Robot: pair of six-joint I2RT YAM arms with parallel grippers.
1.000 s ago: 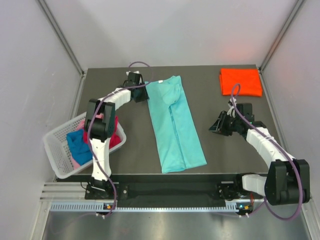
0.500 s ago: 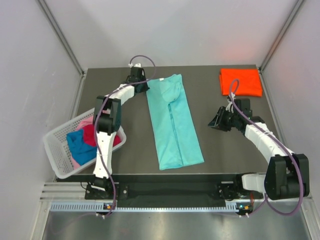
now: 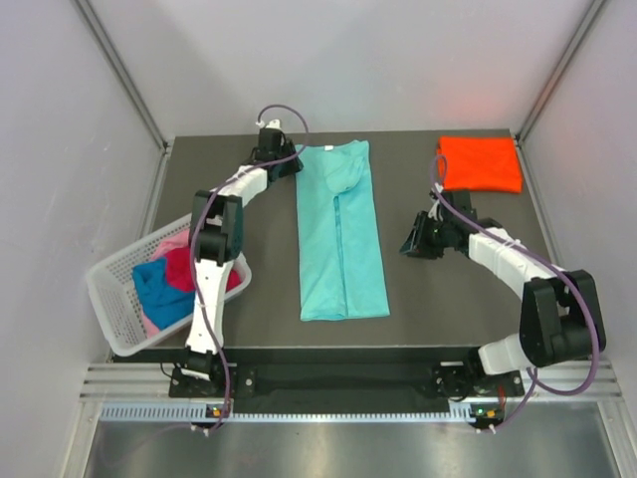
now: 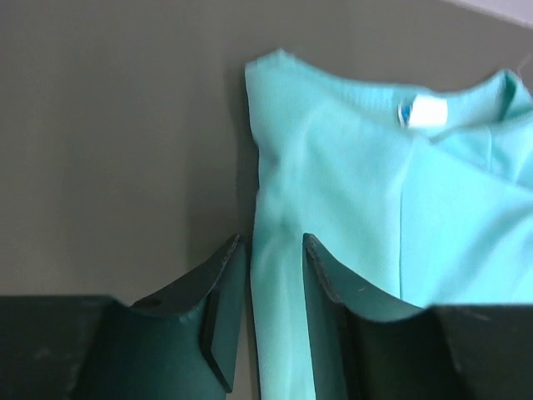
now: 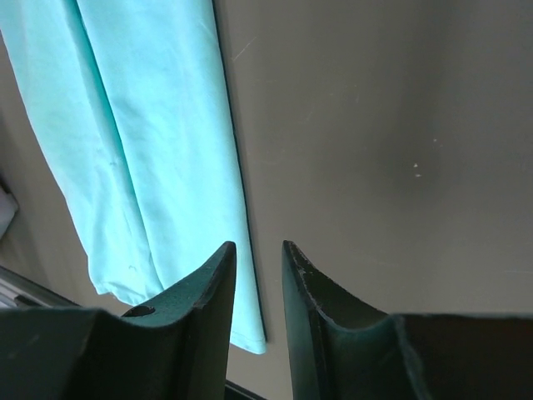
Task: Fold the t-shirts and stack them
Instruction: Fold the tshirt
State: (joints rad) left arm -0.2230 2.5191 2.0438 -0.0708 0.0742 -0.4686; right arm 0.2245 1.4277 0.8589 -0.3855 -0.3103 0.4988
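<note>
A teal t-shirt (image 3: 341,234) lies folded into a long narrow strip down the middle of the table, collar at the far end. My left gripper (image 3: 289,162) sits at its far left corner. In the left wrist view the jaws (image 4: 271,239) stand apart, open, with the shirt's left edge (image 4: 358,192) running between them on the table. My right gripper (image 3: 410,244) hovers right of the shirt, apart from it. Its jaws (image 5: 257,244) are narrowly open and empty, with the shirt's long edge (image 5: 141,142) just left of them. A folded orange t-shirt (image 3: 480,162) lies at the far right corner.
A white lattice basket (image 3: 109,299) hangs over the table's left edge. It holds a blue shirt (image 3: 159,289), a red one (image 3: 194,267) and a pink one (image 3: 174,242). Dark bare table separates the teal shirt from the orange one. Grey walls close in on both sides.
The teal shirt has swung from slanting to straight, its near end shifting left. My left gripper slid toward the far edge. My right gripper moved a little left, toward the shirt.
</note>
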